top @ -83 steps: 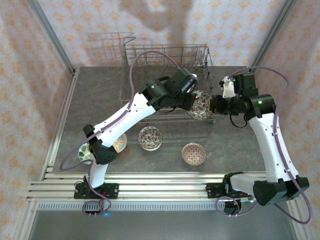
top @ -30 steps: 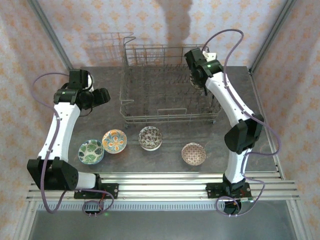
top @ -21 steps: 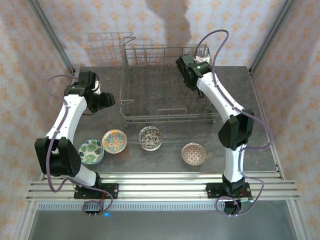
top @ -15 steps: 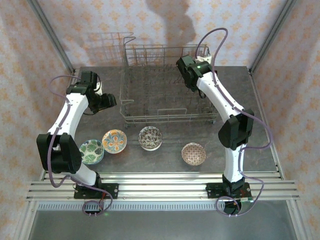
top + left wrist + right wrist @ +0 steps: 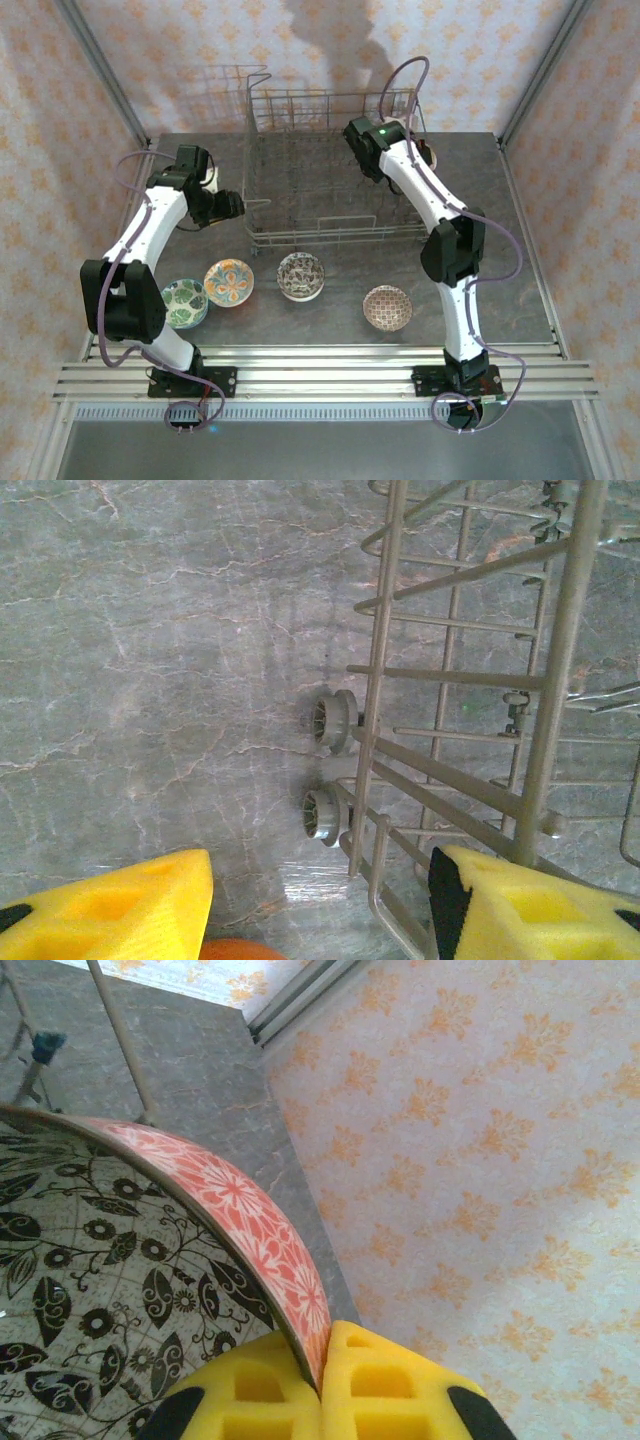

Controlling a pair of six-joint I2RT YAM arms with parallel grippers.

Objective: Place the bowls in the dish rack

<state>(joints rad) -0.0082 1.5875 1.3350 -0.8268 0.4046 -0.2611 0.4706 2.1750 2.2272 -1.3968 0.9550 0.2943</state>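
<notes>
- At the far right corner of the rack (image 5: pixel 340 238), the right pincer (image 5: pixel 322 1360) is clamped on the rim of a red bowl (image 5: pixel 240 1210), one pad inside the rim and one outside.
- From that bowl, the rack's open middle lies toward the left arm's side, so the bowl likely has to go inward and down.
- Beside the rack's left wall, the left pincer (image 5: pixel 320 880) hangs over the grey surface (image 5: pixel 150 680), fingers apart and empty.
- Four loose bowls (image 5: pixel 301 276) sit in front of the rack. The two leftmost lie nearer the left arm.
</notes>
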